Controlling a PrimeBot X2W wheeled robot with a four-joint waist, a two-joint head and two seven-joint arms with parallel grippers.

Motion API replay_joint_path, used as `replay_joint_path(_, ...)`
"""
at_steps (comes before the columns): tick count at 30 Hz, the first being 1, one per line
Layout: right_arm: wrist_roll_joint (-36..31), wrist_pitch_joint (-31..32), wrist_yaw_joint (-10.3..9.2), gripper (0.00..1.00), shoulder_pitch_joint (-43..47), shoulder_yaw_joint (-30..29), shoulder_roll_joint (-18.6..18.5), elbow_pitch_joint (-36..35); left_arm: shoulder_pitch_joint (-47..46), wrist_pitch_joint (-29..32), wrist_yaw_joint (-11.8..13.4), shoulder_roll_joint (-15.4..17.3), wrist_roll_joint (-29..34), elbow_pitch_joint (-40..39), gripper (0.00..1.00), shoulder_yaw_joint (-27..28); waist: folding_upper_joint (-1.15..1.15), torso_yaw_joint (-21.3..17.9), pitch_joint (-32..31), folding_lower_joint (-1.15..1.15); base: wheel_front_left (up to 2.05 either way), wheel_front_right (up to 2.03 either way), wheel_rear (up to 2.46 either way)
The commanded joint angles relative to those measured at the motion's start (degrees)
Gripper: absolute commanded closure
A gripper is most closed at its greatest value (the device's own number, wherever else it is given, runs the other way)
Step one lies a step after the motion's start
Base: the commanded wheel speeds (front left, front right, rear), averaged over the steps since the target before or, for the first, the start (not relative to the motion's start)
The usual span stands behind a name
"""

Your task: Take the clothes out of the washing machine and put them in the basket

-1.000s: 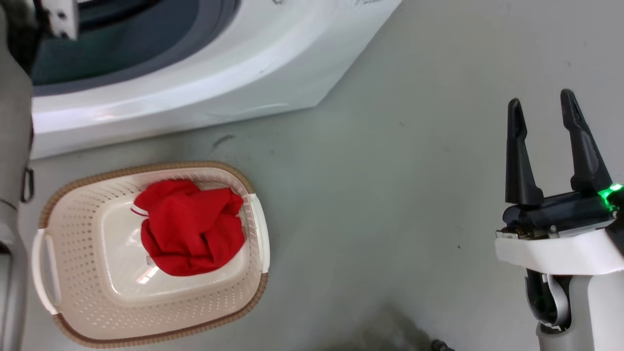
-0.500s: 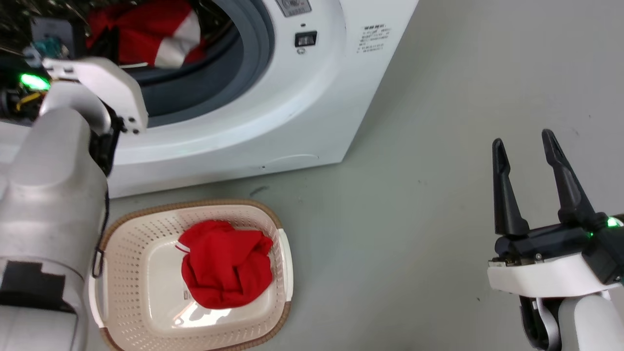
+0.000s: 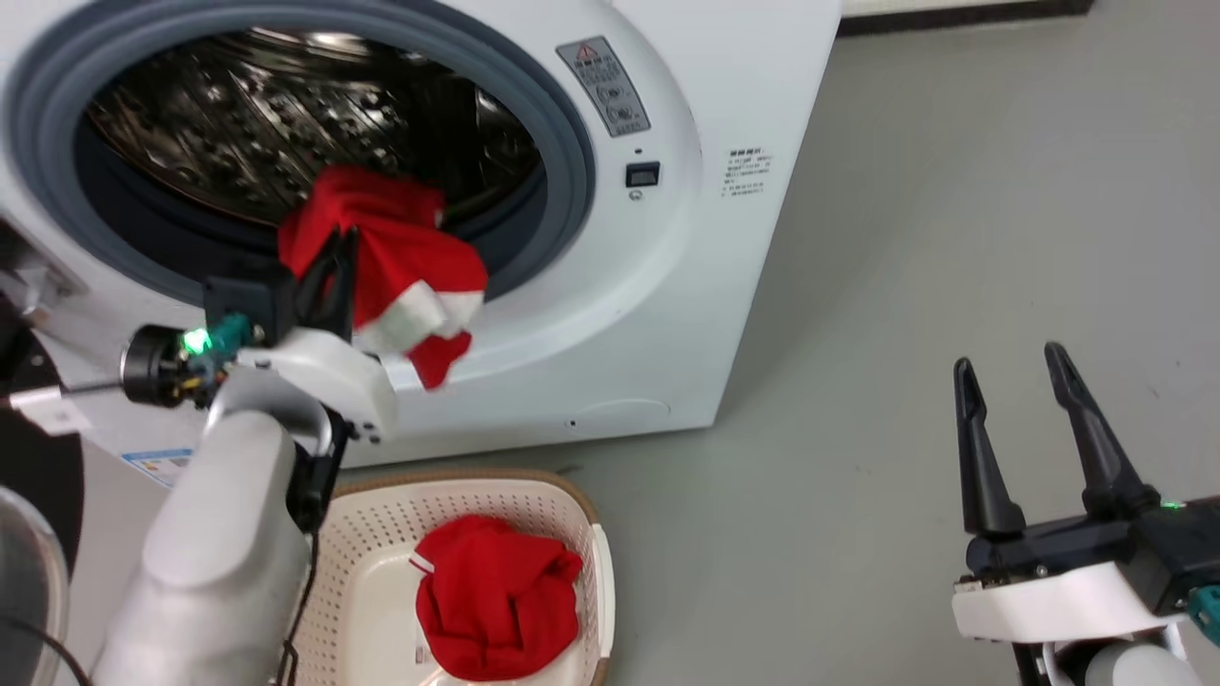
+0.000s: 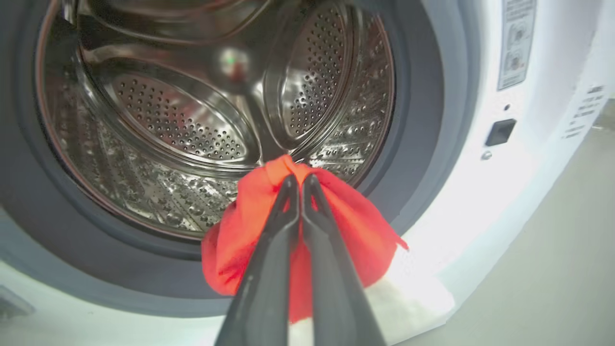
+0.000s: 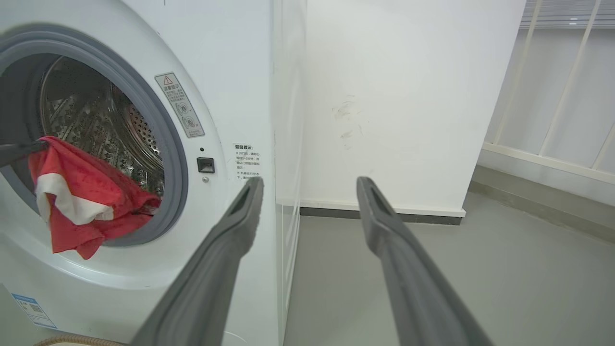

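The white washing machine (image 3: pixel 667 286) stands with its porthole uncovered and its steel drum (image 4: pixel 182 129) bare inside. My left gripper (image 3: pixel 334 272) is shut on a red garment with white bands (image 3: pixel 410 257), holding it at the porthole's lower rim, where it hangs over the grey seal. In the left wrist view the gripper (image 4: pixel 300 179) pinches the top of the red cloth (image 4: pixel 355 230). Another red garment (image 3: pixel 496 610) lies bunched in the cream basket (image 3: pixel 429 514) on the floor below the machine. My right gripper (image 3: pixel 1008 359) stands open over bare floor, far to the right.
The machine's dark-framed door (image 3: pixel 29 476) sits at the left edge, beside my left forearm (image 3: pixel 219 553). Grey floor (image 3: pixel 905 238) stretches right of the machine. A white wall (image 5: pixel 408 96) with a dark skirting stands behind it, and a pale railing (image 5: pixel 552 110) lies further right.
The head camera has tilted up, bringing the porthole into view. My left gripper has drawn the red garment from inside the drum out to the porthole rim. The right gripper stays open.
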Motion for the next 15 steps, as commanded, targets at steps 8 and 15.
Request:
replay_joint_path(8,-0.52,-0.10,-0.04,0.00,3.85,0.37,0.07,0.47,11.58,0.51,2.85,1.62,0.83,-18.28,1.00,-0.13,0.00,2.41,-6.19,0.01,0.00,0.00,0.00)
replay_joint_path(15,-0.76,-0.10,-0.04,0.00,5.80,0.67,0.08,0.39,18.07,4.48,5.55,3.33,1.23,-34.61,1.00,-0.69,0.00,3.37,-8.33,0.01,0.00,0.00,0.00)
